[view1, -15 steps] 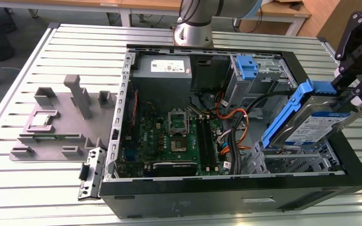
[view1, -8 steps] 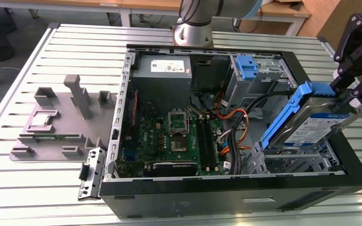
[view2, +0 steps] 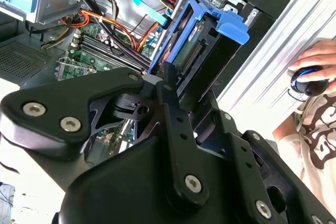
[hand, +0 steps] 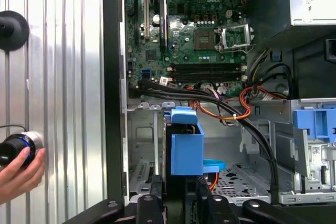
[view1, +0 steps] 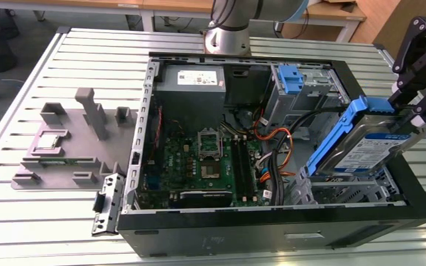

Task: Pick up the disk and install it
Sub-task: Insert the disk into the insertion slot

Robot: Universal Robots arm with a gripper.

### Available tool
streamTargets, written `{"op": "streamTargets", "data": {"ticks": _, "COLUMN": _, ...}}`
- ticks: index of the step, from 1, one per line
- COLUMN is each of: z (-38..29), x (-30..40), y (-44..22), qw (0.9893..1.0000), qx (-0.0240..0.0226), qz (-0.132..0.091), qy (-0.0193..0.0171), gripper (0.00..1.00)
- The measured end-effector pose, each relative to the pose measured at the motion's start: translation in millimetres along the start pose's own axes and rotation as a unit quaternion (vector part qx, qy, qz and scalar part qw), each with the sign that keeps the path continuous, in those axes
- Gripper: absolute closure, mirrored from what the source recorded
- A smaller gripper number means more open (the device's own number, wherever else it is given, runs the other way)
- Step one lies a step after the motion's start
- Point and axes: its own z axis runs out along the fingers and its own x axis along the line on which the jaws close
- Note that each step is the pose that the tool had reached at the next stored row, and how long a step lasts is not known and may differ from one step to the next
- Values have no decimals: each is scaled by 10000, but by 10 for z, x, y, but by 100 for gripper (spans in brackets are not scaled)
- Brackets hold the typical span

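Observation:
The disk point(view1: 368, 149), a silver drive with a white-and-blue label in a bright blue carrier, hangs tilted on edge over the metal drive bay point(view1: 346, 185) at the exterior view's right end of the open computer case point(view1: 272, 233). My gripper point(view1: 414, 116) is shut on the disk's upper end. In the second wrist view the black fingers point(view2: 168, 80) clamp the disk point(view2: 202, 40) by its blue frame. In the first wrist view the blue carrier of the disk point(hand: 186, 148) sits just ahead of the gripper point(hand: 178, 200), above the bay floor.
Inside the case are a green motherboard point(view1: 206, 166), orange and black cables point(view1: 279, 138), a grey power supply point(view1: 191, 80) and an upright blue bracket point(view1: 290, 80). A grey fixture point(view1: 72, 138) lies on the slatted table. A person's hand point(view2: 315, 61) rests beside the case.

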Motion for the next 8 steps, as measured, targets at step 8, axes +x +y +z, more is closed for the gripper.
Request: {"op": "streamTargets", "data": {"ticks": 8, "z": 0, "x": 14, "y": 0, "qw": 10000, "qx": 7, "qz": -23, "qy": -21, "gripper": 65}}
